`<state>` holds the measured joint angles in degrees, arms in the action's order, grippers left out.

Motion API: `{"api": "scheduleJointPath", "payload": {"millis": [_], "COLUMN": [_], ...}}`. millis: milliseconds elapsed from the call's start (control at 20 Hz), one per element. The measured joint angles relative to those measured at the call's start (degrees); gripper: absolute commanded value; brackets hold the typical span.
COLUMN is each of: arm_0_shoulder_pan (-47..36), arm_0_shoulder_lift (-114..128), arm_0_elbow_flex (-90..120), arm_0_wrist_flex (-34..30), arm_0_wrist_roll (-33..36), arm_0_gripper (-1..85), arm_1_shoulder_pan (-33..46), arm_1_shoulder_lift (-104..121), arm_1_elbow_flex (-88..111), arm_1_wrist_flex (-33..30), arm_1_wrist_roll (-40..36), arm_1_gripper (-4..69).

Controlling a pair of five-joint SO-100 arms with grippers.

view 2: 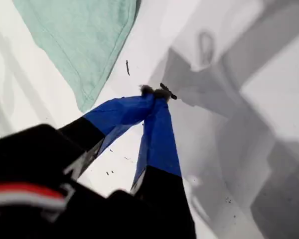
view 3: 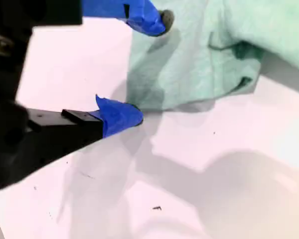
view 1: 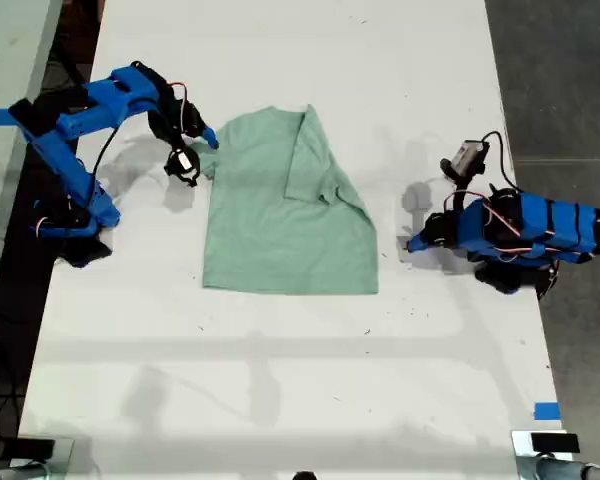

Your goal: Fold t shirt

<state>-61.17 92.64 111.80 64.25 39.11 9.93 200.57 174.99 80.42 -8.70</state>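
Note:
The pale mint-green t shirt [view 1: 270,225] lies flat on the white table [view 1: 280,400], one side folded inward over the body. My second gripper [view 1: 202,150] is at the shirt's edge on the exterior view's left, open, with one blue fingertip [view 3: 152,20] over the t shirt [view 3: 199,59] and the other fingertip [view 3: 122,115] on the table beside the hem. My first gripper [view 1: 410,243] rests low on the exterior view's right, apart from the shirt. In the first wrist view my first gripper [view 2: 157,94] is shut on nothing, and a corner of the t shirt [view 2: 79,45] lies ahead of it.
The second arm's base [view 1: 75,225] stands by the table edge on the exterior view's left, the first arm's body [view 1: 525,235] by the edge on its right. A blue tape mark [view 1: 546,410] sits near the front corner on the exterior view's right. Dark floor [view 1: 570,90] lies beyond.

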Motion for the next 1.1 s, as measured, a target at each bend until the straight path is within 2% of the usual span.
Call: {"api": "scheduleJointPath", "payload": {"millis": [50,250,400,550,600,650,700,750,800,950,1100], "arm_0_shoulder_pan": [-0.7,-0.7,9.67,23.64,27.6,31.11,34.28,36.83,38.5,37.53,37.88], "arm_0_shoulder_lift": [-2.99,-7.21,0.88,1.14,-0.79,-3.78,-7.91,-12.39,-15.91,-13.18,5.62], "arm_0_elbow_flex": [-0.53,-6.94,-15.38,-26.19,-29.71,-33.05,-36.74,-41.31,-45.18,-46.23,-32.96], "arm_0_wrist_flex": [0.0,4.04,12.57,16.26,16.08,15.29,14.68,14.5,14.77,18.02,17.31], "arm_0_wrist_roll": [0.0,-0.53,-7.12,-15.12,-17.14,-18.81,-19.51,-19.51,-19.51,-18.98,-19.95], "arm_0_gripper": [-0.1,-0.2,-0.2,-0.2,3.5,29.7,28.9,23.6,-0.1,-0.2,-0.2], "arm_1_shoulder_pan": [0.0,0.0,0.0,0.0,0.0,0.0,0.0,0.0,0.0,0.0,-0.09], "arm_1_shoulder_lift": [0.0,0.0,0.0,0.0,0.0,0.0,0.0,0.0,0.0,0.0,0.0], "arm_1_elbow_flex": [0.0,0.0,0.0,0.0,0.0,0.0,0.0,0.0,0.0,0.0,0.0], "arm_1_wrist_flex": [0.0,0.0,0.0,0.0,0.0,0.0,0.0,0.0,0.0,0.0,0.0], "arm_1_wrist_roll": [0.0,0.0,0.0,0.0,0.0,0.0,0.0,0.0,0.0,0.0,0.0], "arm_1_gripper": [-2.0,-2.0,-2.0,-2.0,-2.0,-2.0,-2.0,-2.0,-2.0,-2.0,-2.0]}}
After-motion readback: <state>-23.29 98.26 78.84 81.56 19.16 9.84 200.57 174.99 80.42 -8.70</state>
